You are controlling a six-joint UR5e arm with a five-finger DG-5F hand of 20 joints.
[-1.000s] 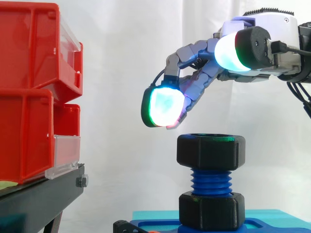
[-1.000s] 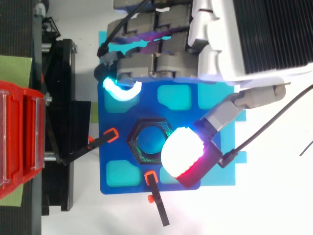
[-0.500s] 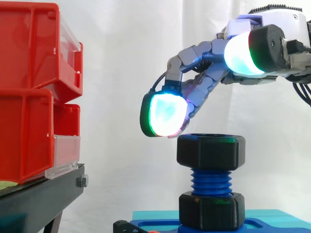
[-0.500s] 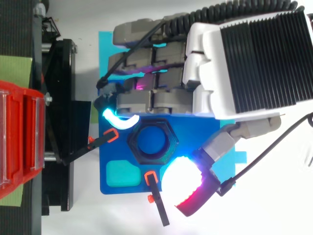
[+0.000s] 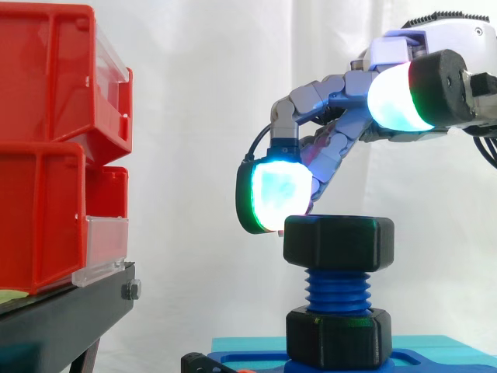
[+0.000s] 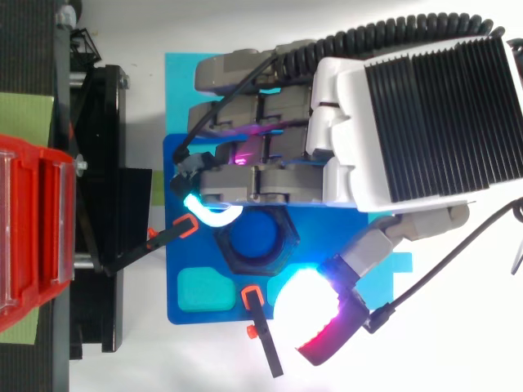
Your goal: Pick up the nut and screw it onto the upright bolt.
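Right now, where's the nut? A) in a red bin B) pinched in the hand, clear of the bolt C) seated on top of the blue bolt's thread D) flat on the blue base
C: in the side view the nut sits atop the bolt, with the hand open above it.

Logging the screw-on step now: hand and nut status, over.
Hand open over nut, one fingertip pad beside its rim. Nut sits atop upright bolt, threads showing below. Nothing in the way.
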